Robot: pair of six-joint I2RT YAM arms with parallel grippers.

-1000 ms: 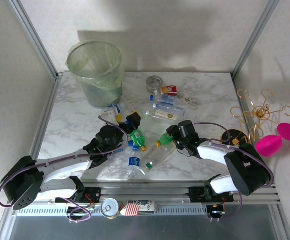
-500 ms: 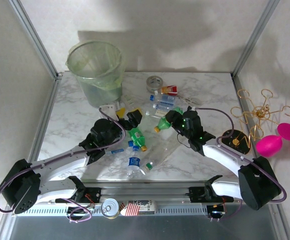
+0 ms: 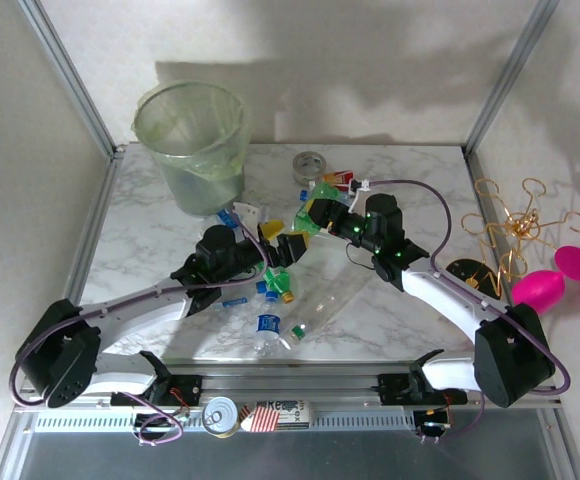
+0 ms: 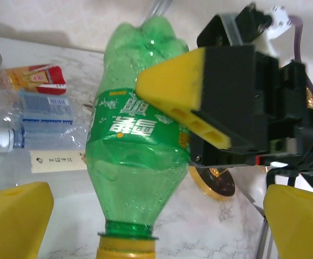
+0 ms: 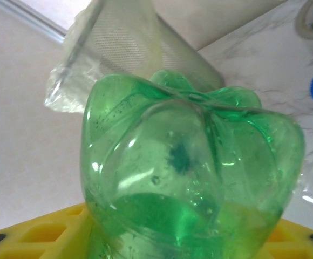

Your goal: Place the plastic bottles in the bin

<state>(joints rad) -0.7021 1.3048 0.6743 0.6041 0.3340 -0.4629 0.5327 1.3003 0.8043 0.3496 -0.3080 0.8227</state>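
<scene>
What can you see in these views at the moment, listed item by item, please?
table: one, white marble, centre.
bin: one, pale green, table's far-left corner.
held bottle: one, green with yellow cap, gripped mid-table.
loose bottles: several, clear or green, mid-table; exact count unclear.
tape roll: one, grey, far edge.
wire stand: one, gold, right of table.
pink shapes: two, beside the stand.
tin can: one, silver, near rail.
left gripper: one, open, yellow-tipped, facing the held bottle.
right gripper: one, shut on the held bottle.
</scene>
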